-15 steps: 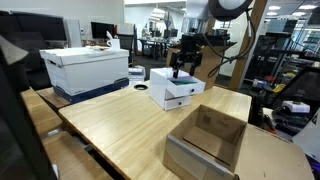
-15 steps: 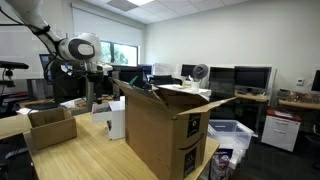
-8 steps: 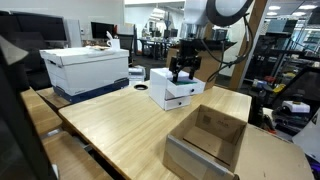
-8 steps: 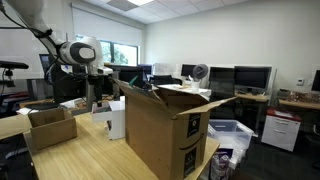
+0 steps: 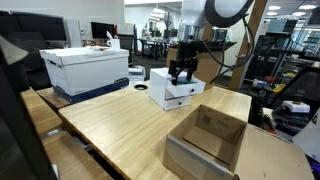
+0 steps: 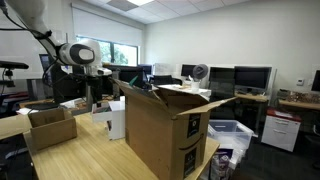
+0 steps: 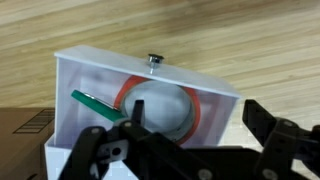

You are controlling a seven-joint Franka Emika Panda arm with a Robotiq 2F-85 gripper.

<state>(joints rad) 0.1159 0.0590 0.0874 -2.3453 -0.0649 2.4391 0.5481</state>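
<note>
Hovering just above a small white drawer box point(image 5: 168, 92), the gripper point(image 5: 180, 72) has its jaws spread wide and nothing between them. In the wrist view the dark fingers point(image 7: 112, 143) frame the lower edge of the picture, with the gripper point(image 7: 190, 128) directly over the white drawer box point(image 7: 90, 75). Inside lies what looks like a roll of tape point(image 7: 166, 112) with an orange-red rim, and a green stick-like thing point(image 7: 95, 103) rests slantwise just beside it, at its left (whether the two touch, I cannot tell). A small metal knob point(image 7: 154, 62) sits on the box's far edge.

The drawer box stands on a light wooden table point(image 5: 115, 130), near the far side in an exterior view. An open, empty-looking cardboard box point(image 5: 208, 140) stands well apart at the near corner, and a large white storage bin point(image 5: 88, 66) with a blue base stands off to the side. In an exterior view a tall cardboard carton point(image 6: 165, 130) with raised flaps fills the foreground, the gripper point(image 6: 97, 93) and drawer box point(image 6: 116, 118) behind it, and a low cardboard tray point(image 6: 50, 127) nearby.
</note>
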